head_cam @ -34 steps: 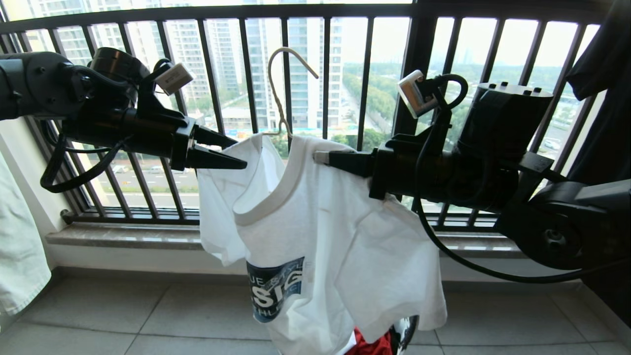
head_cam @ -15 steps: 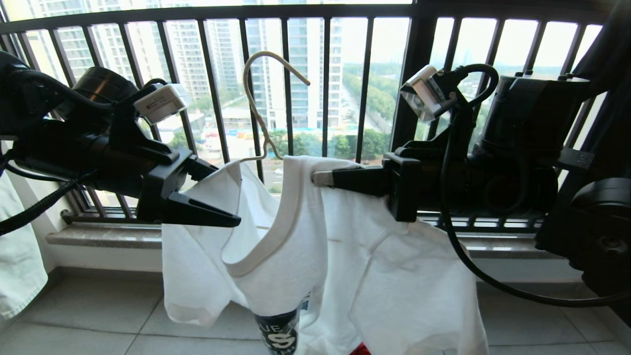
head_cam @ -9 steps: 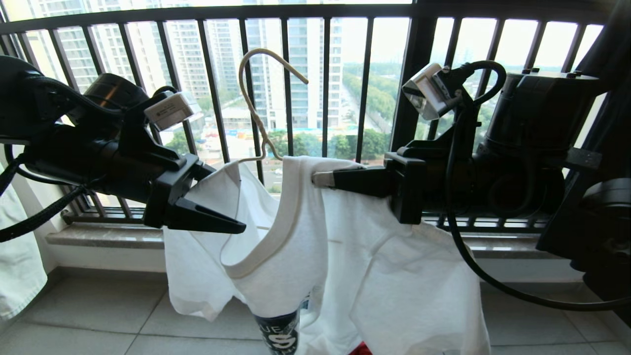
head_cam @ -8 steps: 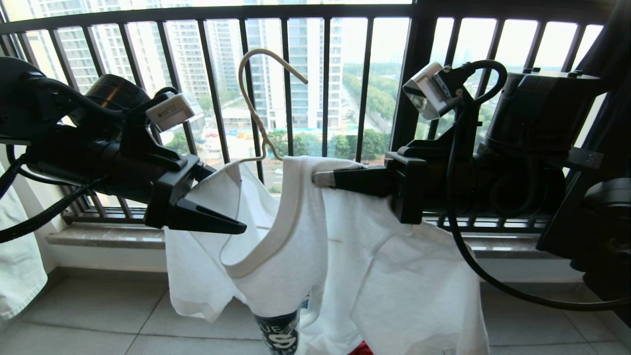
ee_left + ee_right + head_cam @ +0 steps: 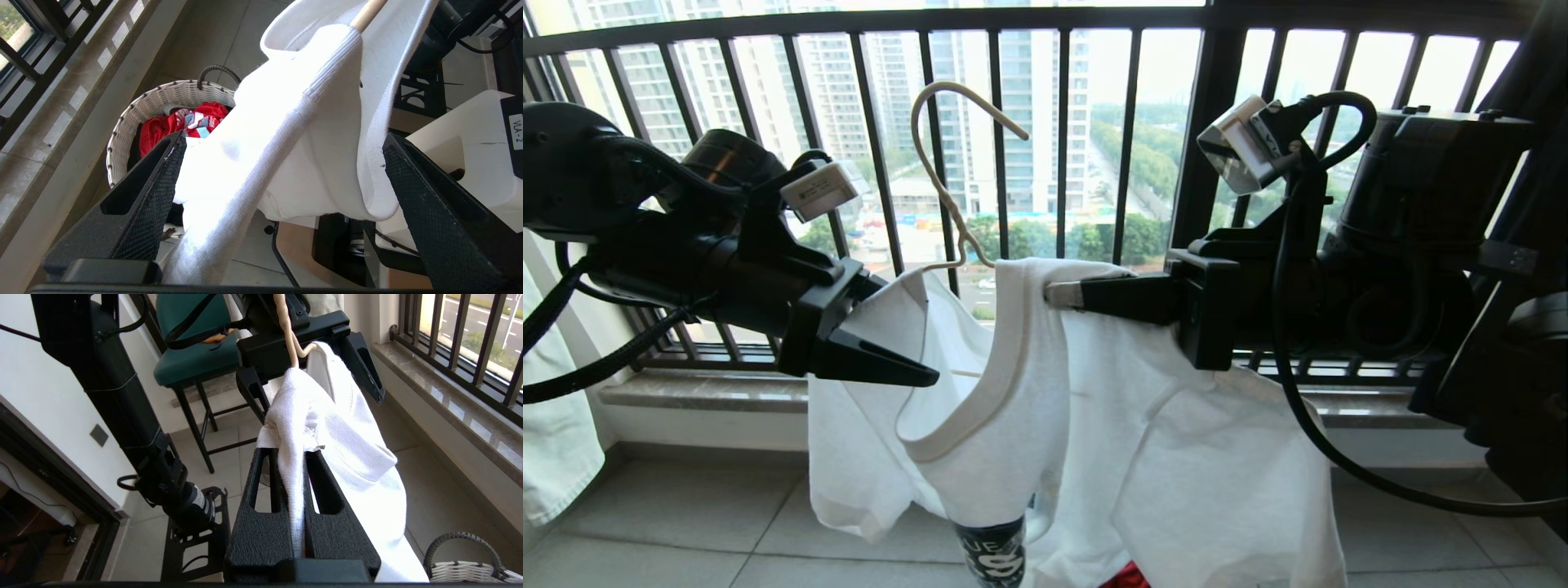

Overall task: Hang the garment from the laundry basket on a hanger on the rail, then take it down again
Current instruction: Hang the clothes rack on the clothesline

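A teal chair point(image 5: 192, 355) stands indoors; red clothing point(image 5: 179, 122) lies crumpled.

The hanger point(image 5: 947, 171) shows only its hook and neck above the cloth; its shoulders are buried inside the garment point(image 5: 1094, 425), whose hem and chest emblem point(image 5: 992, 555) run off the bottom of the head view. The upper finger of the left gripper point(image 5: 882, 335) disappears behind the shirt. The laundry basket point(image 5: 139, 118) is half covered by hanging fabric, so its contents are only partly seen.
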Motion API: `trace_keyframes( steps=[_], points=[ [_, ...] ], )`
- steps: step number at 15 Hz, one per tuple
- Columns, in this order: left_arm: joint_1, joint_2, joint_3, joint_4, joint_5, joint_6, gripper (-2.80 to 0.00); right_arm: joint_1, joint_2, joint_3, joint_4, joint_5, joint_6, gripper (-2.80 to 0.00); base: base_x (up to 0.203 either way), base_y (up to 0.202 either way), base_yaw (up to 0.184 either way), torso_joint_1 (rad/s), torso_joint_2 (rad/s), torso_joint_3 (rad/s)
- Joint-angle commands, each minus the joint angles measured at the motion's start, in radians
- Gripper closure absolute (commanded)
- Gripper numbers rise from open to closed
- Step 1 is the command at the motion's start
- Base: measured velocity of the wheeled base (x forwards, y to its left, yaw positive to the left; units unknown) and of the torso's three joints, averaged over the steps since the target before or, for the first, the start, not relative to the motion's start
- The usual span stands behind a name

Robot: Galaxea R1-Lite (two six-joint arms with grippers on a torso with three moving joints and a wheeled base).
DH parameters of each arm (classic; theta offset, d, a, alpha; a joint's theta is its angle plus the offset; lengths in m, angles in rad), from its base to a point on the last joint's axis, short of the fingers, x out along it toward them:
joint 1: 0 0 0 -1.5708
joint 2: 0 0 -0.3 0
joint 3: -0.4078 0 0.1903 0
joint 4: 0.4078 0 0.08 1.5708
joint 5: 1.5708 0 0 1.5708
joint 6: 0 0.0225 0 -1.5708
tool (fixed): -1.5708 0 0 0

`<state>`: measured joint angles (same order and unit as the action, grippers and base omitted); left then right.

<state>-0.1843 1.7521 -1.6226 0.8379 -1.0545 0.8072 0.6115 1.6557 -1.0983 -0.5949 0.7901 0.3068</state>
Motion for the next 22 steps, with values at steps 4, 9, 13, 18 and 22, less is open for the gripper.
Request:
trace_keyframes(
  steps=[4, 9, 13, 18, 22],
  points=[
    [-0.009, 0.004, -0.002, 0.004, -0.007, 0.004, 0.0, 0.001, -0.002, 0.0, -0.005, 0.005, 0.002, 0.0, 0.0, 0.0, 0.0, 0.0, 0.0, 0.0],
    [-0.009, -0.003, 0.0, 0.004, -0.007, 0.005, 0.0, 0.001, -0.002, 0.0, -0.005, 0.005, 0.002, 0.0, 0.0, 0.0, 0.0, 0.0, 0.0, 0.0],
    [-0.01, 0.001, -0.006, 0.004, -0.01, 0.006, 0.0, 0.001, 0.001, 0.0, -0.005, 0.005, 0.001, 0.0, 0.0, 0.0, 0.0, 0.0, 0.0, 0.0],
    [-0.011, -0.006, -0.008, 0.004, -0.013, 0.006, 0.0, 0.001, 0.004, 0.0, -0.008, 0.005, -0.002, 0.0, 0.0, 0.0, 0.0, 0.0, 0.0, 0.0],
    [-0.009, -0.012, -0.005, 0.004, -0.021, 0.003, 0.0, 0.001, 0.007, -0.002, -0.008, 0.005, -0.003, -2.8, 0.0, 0.0, 0.0, 0.0, 0.0, 0.0]
  ],
)
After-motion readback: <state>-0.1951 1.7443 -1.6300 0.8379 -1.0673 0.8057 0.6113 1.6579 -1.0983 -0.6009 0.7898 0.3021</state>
